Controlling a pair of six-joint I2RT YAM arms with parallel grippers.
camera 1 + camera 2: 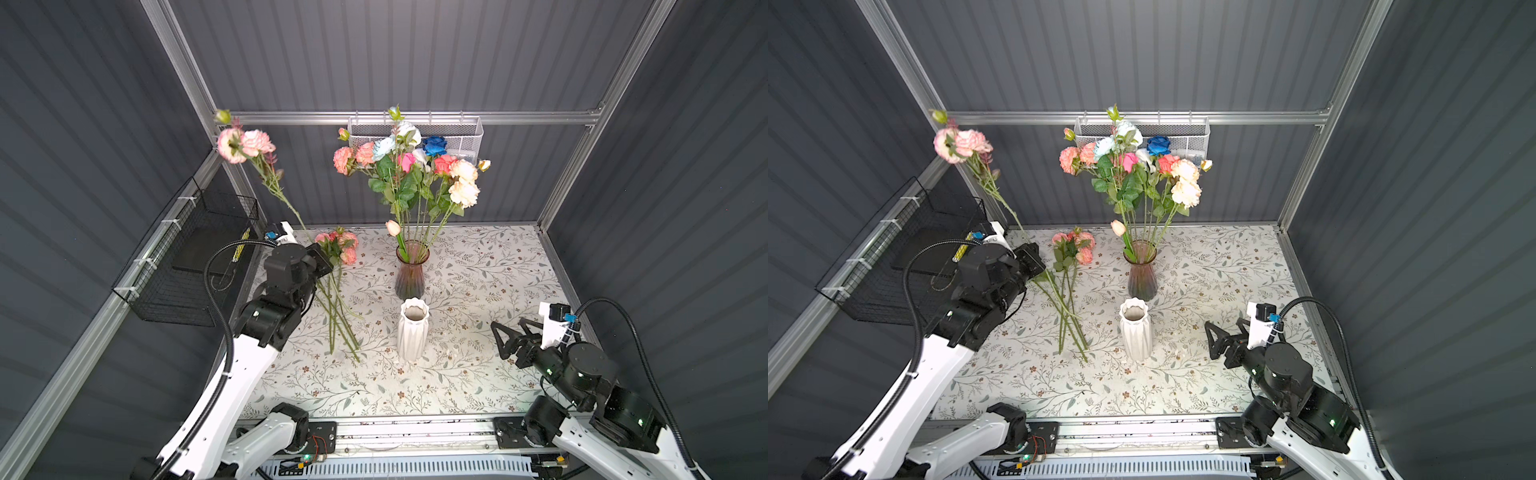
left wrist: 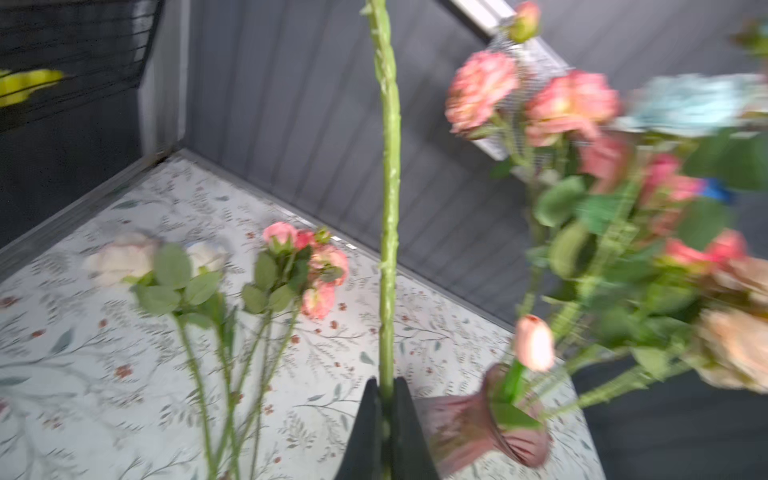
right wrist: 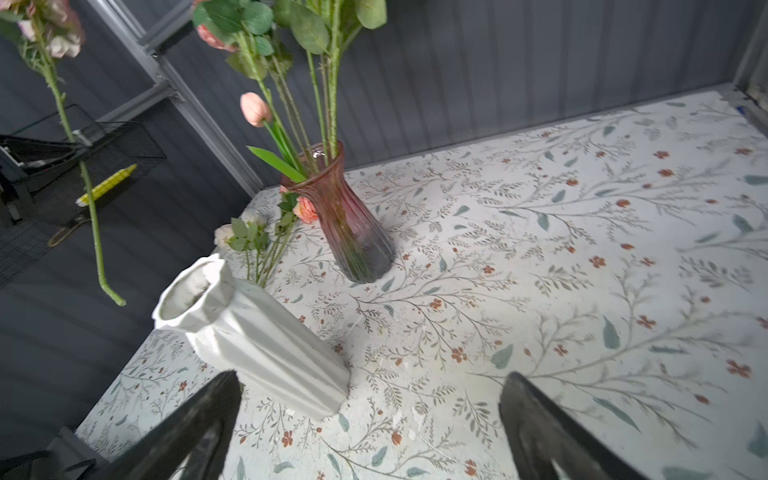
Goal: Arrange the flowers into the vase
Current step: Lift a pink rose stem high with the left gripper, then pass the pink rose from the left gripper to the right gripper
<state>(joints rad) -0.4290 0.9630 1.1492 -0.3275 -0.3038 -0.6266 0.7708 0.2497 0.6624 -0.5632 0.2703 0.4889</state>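
Left jaws clench the stem of a pink flower [image 1: 246, 143], held high over the left of the table [image 1: 478, 270]. Right jaws gape, empty. The next move likely calls for bringing the stem over to the right jaws for them to take.

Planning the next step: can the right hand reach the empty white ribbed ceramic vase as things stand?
Probably yes. The right hand is open and points toward the white ribbed ceramic vase; only bare flower-printed tablecloth lies between them, and the loose flowers lie beyond it.
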